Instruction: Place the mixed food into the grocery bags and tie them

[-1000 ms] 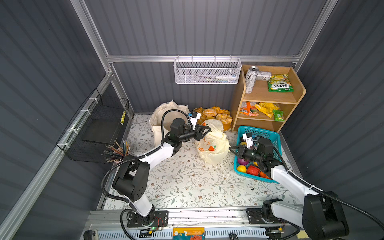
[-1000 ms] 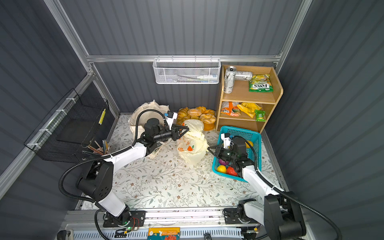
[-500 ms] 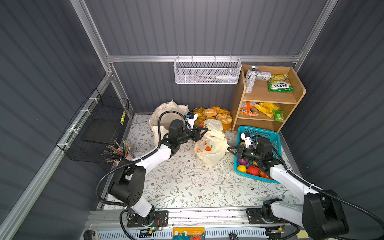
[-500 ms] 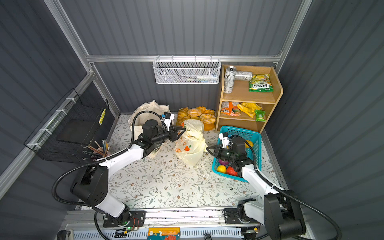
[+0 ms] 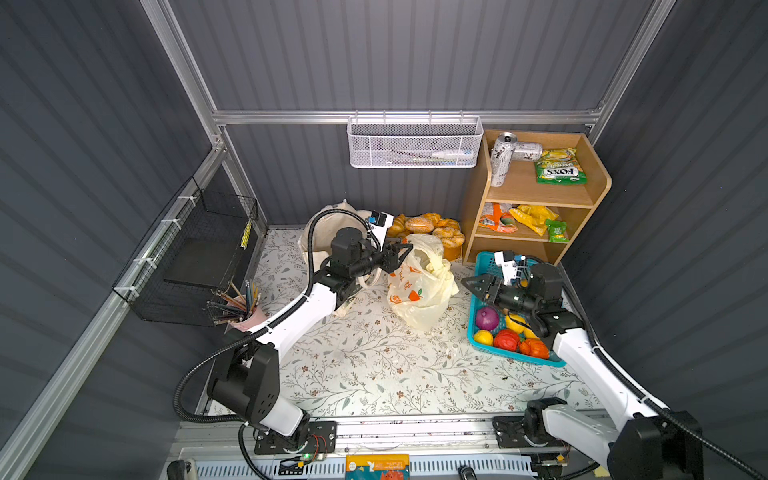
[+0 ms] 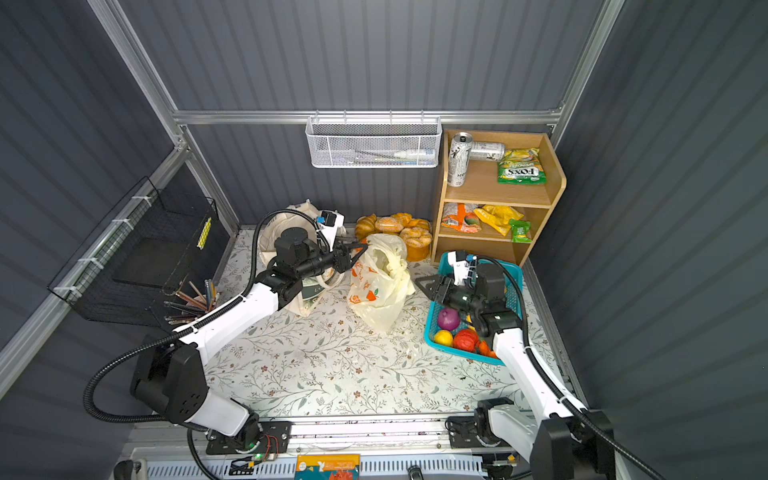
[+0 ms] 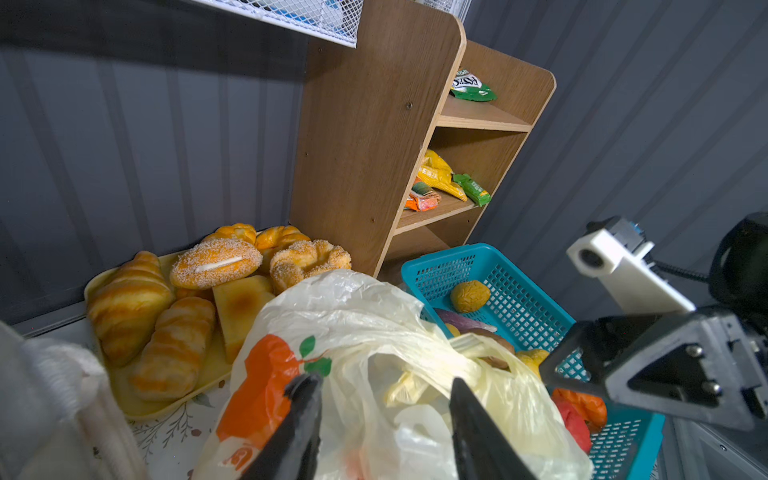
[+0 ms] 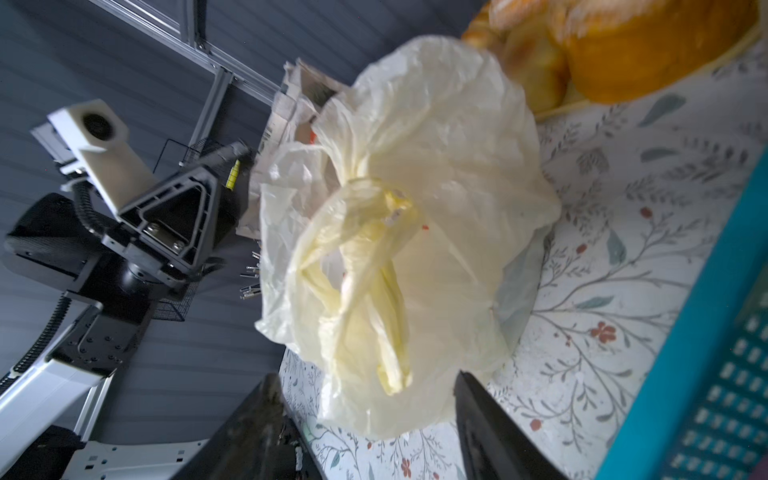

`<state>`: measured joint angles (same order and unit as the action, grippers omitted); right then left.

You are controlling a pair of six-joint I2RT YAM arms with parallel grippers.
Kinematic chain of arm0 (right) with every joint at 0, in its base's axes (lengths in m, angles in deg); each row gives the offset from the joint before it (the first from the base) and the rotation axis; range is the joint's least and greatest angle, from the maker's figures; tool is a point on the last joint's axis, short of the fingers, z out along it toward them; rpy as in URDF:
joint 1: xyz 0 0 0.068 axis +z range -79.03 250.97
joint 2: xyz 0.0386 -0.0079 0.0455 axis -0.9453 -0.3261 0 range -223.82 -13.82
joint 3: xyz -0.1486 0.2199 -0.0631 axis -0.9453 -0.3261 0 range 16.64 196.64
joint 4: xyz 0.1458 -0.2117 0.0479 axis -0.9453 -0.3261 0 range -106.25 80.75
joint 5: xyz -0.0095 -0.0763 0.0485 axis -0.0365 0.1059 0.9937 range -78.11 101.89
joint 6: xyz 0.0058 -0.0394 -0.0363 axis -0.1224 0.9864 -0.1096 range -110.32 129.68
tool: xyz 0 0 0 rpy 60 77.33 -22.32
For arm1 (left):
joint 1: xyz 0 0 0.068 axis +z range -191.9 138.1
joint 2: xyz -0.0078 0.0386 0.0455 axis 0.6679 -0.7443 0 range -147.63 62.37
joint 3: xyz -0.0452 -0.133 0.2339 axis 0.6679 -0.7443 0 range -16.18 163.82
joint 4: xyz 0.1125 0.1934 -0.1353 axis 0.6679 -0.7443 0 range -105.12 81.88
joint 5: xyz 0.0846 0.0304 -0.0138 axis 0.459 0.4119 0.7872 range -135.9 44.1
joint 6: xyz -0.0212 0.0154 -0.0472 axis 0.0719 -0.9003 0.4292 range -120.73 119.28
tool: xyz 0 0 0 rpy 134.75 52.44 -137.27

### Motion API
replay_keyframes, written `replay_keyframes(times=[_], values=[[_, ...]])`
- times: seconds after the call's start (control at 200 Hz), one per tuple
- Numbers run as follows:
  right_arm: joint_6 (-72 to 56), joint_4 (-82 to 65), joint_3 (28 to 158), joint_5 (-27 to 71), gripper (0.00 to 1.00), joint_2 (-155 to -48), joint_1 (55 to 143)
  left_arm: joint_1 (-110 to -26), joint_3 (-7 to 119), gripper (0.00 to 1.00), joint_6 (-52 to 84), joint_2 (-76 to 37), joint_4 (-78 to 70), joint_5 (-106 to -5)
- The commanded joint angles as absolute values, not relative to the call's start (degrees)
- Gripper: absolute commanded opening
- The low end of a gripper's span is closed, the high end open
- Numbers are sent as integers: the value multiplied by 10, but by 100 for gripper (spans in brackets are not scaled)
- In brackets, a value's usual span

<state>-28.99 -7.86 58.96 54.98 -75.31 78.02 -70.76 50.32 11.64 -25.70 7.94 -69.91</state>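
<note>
The cream-yellow plastic grocery bag point(image 5: 419, 286) point(image 6: 380, 282) stands on the floral mat, its loop handles twisted into a knot point(image 8: 374, 203). My left gripper point(image 5: 404, 252) point(image 7: 380, 392) is open at the bag's upper left, its fingers straddling the crinkled top without pinching it. My right gripper point(image 5: 468, 285) point(image 8: 368, 395) is open just right of the bag, apart from it. The beige canvas tote point(image 5: 322, 232) slumps behind the left arm. A purple onion point(image 5: 487, 319) and other toy produce lie in the turquoise basket point(image 5: 515, 360).
A tray of bread point(image 5: 428, 226) sits behind the bag. The wooden shelf point(image 5: 598, 195) at the back right holds cans and snack packets. A white mesh basket point(image 5: 415, 145) hangs on the back wall. A black wire basket point(image 5: 199, 257) and a pencil cup point(image 5: 243, 309) are at the left.
My right gripper has opened and let go of the bag's handle. The left jaws have widened too. The knotted bag now sits free between the two grippers.
</note>
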Motion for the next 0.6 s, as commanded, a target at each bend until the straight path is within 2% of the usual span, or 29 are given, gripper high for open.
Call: replay_keyframes(times=[0.0,0.165,0.31,0.595], values=[[-253,-132,656,558,69,-776,778,-706,510,50,103,-252,69,-708],[-260,-132,723,572,77,-867,793,-709,509,50,103,-251,72,-709],[-256,-132,755,564,79,-930,802,-710,508,50,103,-252,73,-712],[-263,-108,810,584,75,-1010,843,-715,510,49,107,-260,78,-714]])
